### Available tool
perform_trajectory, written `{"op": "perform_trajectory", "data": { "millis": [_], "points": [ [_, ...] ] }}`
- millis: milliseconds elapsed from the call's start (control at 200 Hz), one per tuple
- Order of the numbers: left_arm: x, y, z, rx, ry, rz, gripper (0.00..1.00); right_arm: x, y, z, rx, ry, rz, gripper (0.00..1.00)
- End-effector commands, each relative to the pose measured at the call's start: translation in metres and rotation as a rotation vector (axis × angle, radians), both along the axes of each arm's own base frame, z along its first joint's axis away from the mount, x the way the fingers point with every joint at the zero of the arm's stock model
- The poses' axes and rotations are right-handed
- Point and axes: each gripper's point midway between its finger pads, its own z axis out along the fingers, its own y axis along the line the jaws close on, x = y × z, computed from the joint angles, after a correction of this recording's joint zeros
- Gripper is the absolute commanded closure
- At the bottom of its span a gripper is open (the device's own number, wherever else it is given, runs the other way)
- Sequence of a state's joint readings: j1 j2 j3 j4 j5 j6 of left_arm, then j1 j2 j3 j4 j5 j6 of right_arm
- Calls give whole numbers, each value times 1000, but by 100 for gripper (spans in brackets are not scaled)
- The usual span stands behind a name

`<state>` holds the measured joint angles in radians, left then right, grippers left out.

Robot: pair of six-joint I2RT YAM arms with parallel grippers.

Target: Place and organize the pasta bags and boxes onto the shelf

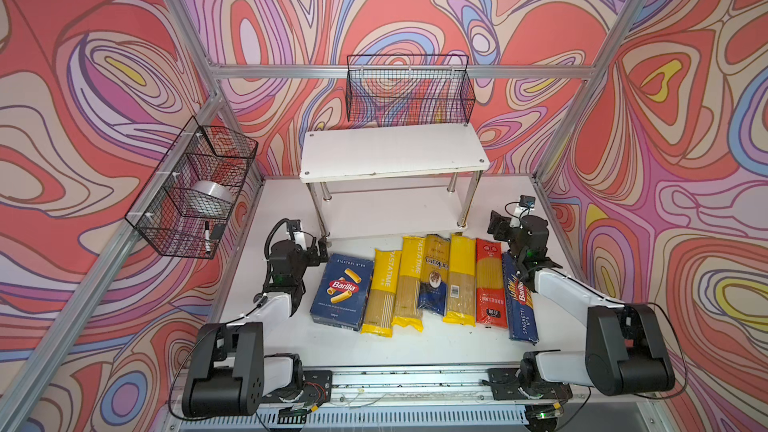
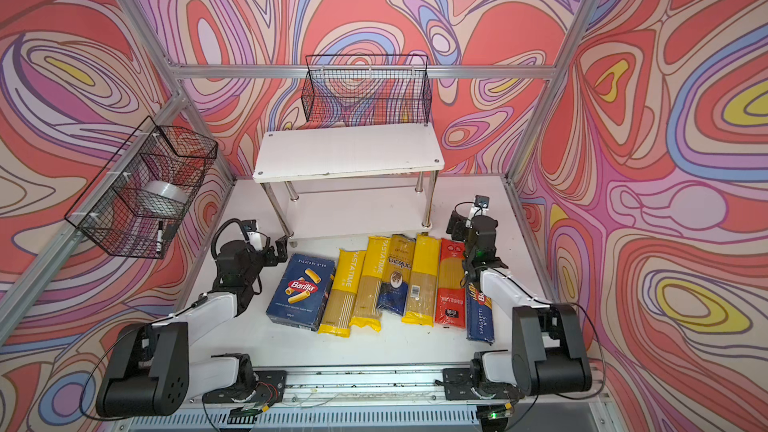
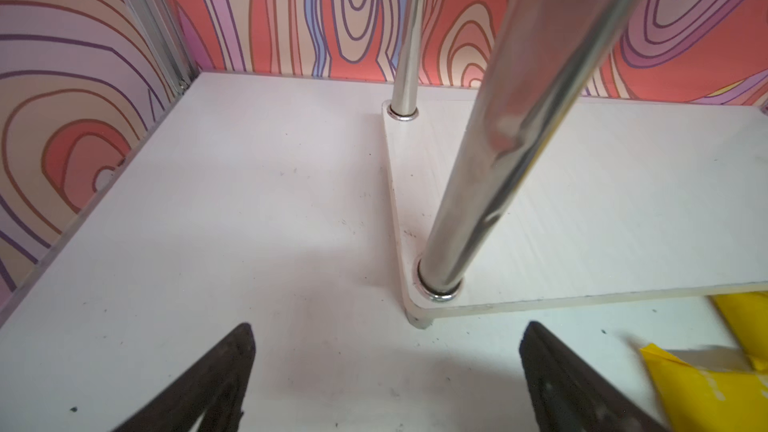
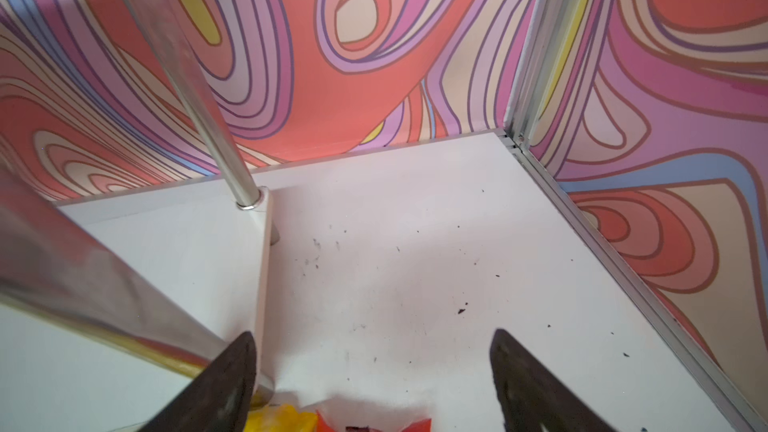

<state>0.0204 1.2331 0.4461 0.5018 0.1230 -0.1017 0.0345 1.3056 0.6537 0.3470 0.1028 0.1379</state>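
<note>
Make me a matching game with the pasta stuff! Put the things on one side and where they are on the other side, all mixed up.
Things:
1. rigatoni box
2. red bag
3. ankara bag
4. shelf

Places, as seen in both top views:
A. standing behind the whole row
B. at the left end of the row
C. lying between two yellow bags
D. lying right beside the long blue spaghetti box

Right pairs: 1-B, 2-D, 3-C, 4-A.
</note>
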Motion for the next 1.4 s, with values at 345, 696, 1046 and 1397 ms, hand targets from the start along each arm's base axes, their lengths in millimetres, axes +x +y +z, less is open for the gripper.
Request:
{"op": "perform_trajectory", "data": {
  "millis": [345, 696, 1046, 1397],
  "points": [
    [-63, -65, 12, -169, 72, -232, 0, -95, 48, -15, 298, 337, 176, 16],
    [-76, -79, 12, -172, 38, -324, 0, -137, 61, -26, 403, 519, 187, 18],
    [-78, -78, 10, -174, 48, -314, 0, -156, 103, -46, 202, 674, 227, 18],
    [-80, -65, 10, -90, 67, -265, 0, -162, 110, -77, 134, 761, 184, 18]
  ]
}}
